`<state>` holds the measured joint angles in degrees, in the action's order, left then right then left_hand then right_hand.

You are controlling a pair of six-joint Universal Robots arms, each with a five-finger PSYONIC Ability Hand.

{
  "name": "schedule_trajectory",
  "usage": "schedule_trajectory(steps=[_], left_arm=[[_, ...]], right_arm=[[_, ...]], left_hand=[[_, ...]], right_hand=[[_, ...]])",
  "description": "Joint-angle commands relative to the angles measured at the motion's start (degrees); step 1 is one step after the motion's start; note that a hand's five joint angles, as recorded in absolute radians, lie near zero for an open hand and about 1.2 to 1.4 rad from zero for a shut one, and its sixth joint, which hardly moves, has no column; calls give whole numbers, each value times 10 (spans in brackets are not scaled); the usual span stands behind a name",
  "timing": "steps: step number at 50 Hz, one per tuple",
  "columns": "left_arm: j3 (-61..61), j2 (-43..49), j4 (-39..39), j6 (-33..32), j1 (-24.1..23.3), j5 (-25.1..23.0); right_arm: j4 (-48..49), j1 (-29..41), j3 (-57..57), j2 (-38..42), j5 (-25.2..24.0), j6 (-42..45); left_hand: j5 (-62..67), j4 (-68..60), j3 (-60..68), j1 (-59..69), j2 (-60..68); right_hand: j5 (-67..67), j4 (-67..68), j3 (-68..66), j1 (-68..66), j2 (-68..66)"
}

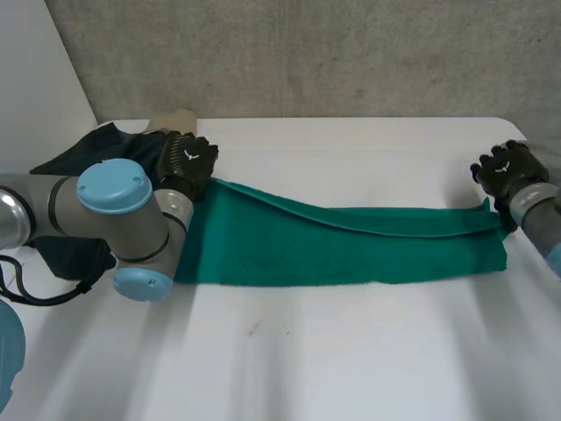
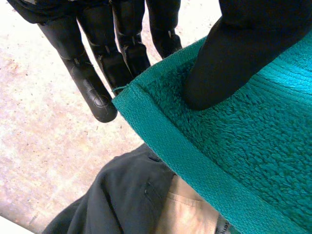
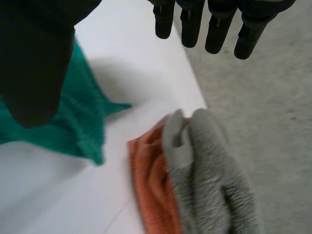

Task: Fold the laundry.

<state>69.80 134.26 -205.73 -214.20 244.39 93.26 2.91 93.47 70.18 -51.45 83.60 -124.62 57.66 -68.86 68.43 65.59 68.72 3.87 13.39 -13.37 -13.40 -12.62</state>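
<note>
I am seeing a dark garment (image 1: 96, 149) lying bunched at the far left of the worktop (image 1: 351, 351), partly behind my left arm (image 1: 114, 210). In the left wrist view it (image 2: 126, 200) is lying beside a tan cloth (image 2: 187, 209), just under the towel's hem.

The left hand (image 1: 187, 162) is sitting at the far left corner of the green towel (image 1: 351, 246). From its own wrist camera it is pinching that corner: the thumb (image 2: 234, 53) is pressing down on the pile of the towel (image 2: 243, 146), and the fingers (image 2: 92, 92) are reaching along behind the hemmed edge.

The towel is lying as a long band across the middle of the worktop, running from the left hand to the right hand. Its far edge is doubled over towards me (the fold is showing as a raised ridge along most of its length).

The right hand (image 1: 507, 171) is hovering at the towel's far right corner. In the right wrist view its fingers (image 3: 195, 24) are straight and spread well away from the thumb (image 3: 34, 63), with the towel's corner (image 3: 73, 126) lying below the thumb; I cannot tell whether the thumb is touching it.

Just right of that corner, an orange cloth (image 3: 151, 180) and a grey cloth (image 3: 209, 170) are lying side by side, touching, at the worktop's right edge.
</note>
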Motion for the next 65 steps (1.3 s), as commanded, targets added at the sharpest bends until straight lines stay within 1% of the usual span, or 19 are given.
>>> schedule_trajectory(steps=[1, 5, 6, 9, 13, 14, 20, 23, 27, 29, 30, 31, 34, 38, 44, 49, 55, 59, 65], left_arm=[[8, -1, 1, 0, -1, 0], [8, 0, 1, 1, -1, 0], [8, 0, 1, 1, -1, 0], [8, 1, 1, 1, -1, 0], [9, 2, 1, 1, -1, 1], [9, 1, 1, 2, -1, 1], [0, -5, -5, 2, 2, -3], [-25, -8, -19, 4, 9, -5], [-108, -13, -116, 9, 11, -16], [-125, -18, -169, 16, 14, -16], [-131, -31, -231, 26, 21, -17], [-132, -41, -263, 33, 23, -16], [-131, -87, -350, 75, 34, -10], [-125, -121, -332, 119, 38, -11], [-64, -131, -266, 130, 36, -26], [13, -130, -256, 130, 38, -52], [87, -110, -244, 126, 37, -68], [118, -79, -208, 124, 38, -67], [173, -80, -73, 115, 38, -66]], right_arm=[[-43, -32, -7, 6, -61, -26], [-22, -34, -20, 40, -74, -30], [-8, -33, -27, 53, -76, -31], [24, -33, -36, 70, -77, -33], [78, -34, -40, 90, -79, -33], [96, -33, -41, 96, -79, -33], [125, -30, -52, 91, -79, -37], [157, -28, -89, 72, -78, -59], [276, -28, -128, 26, -70, -126], [383, -28, -131, -13, -51, -187], [420, -28, -130, -27, -42, -206], [477, -30, -131, -50, -17, -243], [531, -30, -131, -76, 11, -283], [520, -29, -135, -95, 15, -314], [428, -31, -99, -98, -27, -317], [387, -29, -38, -94, -74, -315], [330, -30, 9, -37, -94, -303], [271, -29, 18, 2, -97, -271], [162, -30, 40, 17, -88, -160]], left_hand=[[123, -111, 116, 144, 113], [123, -111, 116, 144, 113], [123, -111, 116, 144, 113], [123, -111, 116, 144, 113], [123, -111, 116, 144, 113], [123, -111, 116, 144, 113], [123, -111, 116, 144, 113], [123, -111, 116, 144, 113], [123, -111, 116, 144, 113], [123, -111, 116, 144, 113], [123, -111, 116, 144, 113], [123, -111, 116, 144, 113], [123, -111, 116, 144, 113], [123, -111, 116, 144, 113], [123, -111, 116, 144, 113], [123, -111, 116, 144, 113], [123, -111, 116, 144, 113], [123, -111, 116, 144, 113], [123, -111, 116, 144, 113]], right_hand=[[46, 51, -51, -51, -59], [122, 126, -127, -126, -134], [194, 198, -199, -198, -206], [277, 281, -281, -281, -289], [515, 520, -520, -520, -527], [650, 655, -655, -655, -663], [661, 666, -666, -666, -674], [661, 666, -666, -666, -674], [661, 666, -666, -666, -674], [661, 666, -666, -666, -674], [661, 666, -666, -666, -674], [661, 666, -666, -666, -674], [661, 666, -666, -666, -674], [661, 666, -666, -666, -674], [661, 666, -666, -666, -674], [661, 666, -666, -666, -674], [661, 666, -666, -666, -674], [661, 666, -666, -666, -674], [661, 666, -666, -666, -674]])
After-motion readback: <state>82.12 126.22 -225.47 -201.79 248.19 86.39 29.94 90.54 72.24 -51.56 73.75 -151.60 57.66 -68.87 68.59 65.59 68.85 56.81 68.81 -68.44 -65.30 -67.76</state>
